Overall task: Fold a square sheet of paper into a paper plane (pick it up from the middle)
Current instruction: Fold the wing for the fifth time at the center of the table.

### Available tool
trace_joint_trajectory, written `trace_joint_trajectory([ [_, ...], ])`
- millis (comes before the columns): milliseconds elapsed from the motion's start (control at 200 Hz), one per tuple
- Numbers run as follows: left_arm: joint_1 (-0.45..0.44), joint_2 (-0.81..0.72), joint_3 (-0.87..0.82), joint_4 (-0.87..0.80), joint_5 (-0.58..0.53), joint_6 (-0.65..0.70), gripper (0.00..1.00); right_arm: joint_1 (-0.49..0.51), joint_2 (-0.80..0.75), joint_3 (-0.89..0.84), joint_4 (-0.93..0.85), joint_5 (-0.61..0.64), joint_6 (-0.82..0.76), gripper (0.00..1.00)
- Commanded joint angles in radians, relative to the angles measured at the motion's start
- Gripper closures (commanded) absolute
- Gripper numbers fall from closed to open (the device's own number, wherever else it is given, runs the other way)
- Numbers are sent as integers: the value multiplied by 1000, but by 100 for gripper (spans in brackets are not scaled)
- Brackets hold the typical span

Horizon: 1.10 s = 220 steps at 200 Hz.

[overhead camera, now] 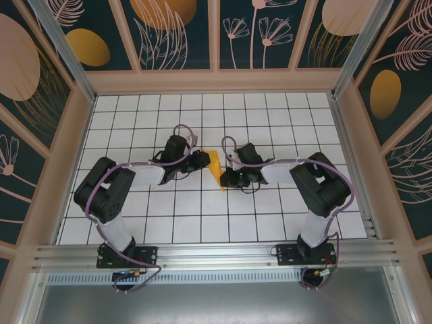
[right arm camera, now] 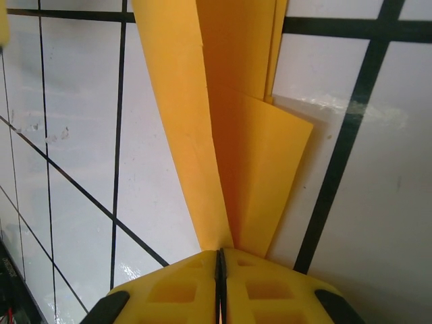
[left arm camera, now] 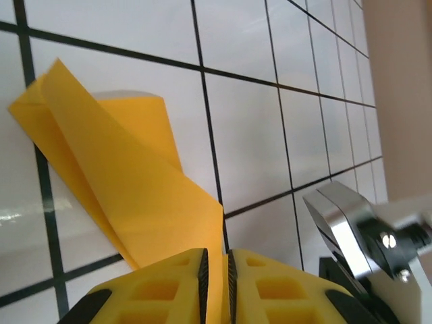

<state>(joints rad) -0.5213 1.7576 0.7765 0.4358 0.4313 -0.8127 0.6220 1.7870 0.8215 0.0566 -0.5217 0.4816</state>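
The square sheet of paper [overhead camera: 214,167], folded into an orange-yellow pointed wedge, stands on edge at the middle of the gridded table between both grippers. My left gripper [overhead camera: 204,162] reaches it from the left. In the left wrist view the paper [left arm camera: 115,169] rises in loose layers from between the yellow fingers, and the left gripper [left arm camera: 216,270] is still slightly open around its edge. My right gripper [overhead camera: 225,179] comes in from the right. In the right wrist view the right gripper [right arm camera: 220,260] is shut tight on the folded spine of the paper [right arm camera: 229,135].
The white table with black grid lines [overhead camera: 202,223] is walled by patterned panels [overhead camera: 179,34] at the back and sides. A shiny metal part [left arm camera: 344,223] of the other arm sits close on the right in the left wrist view.
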Motion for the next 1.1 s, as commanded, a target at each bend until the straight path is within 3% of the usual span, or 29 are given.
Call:
trace_joint_trajectory([
  [0,-23,4,-42,99,52,-11,82,-18,28,-28,-30,22,13,89],
  [560,-51,171,13,128,87,-32,89,-35,36,-23,-14,-16,18,89],
  [1096,-52,218,78,-101,-54,-13,91,-11,-87,13,-13,-43,-6,88],
])
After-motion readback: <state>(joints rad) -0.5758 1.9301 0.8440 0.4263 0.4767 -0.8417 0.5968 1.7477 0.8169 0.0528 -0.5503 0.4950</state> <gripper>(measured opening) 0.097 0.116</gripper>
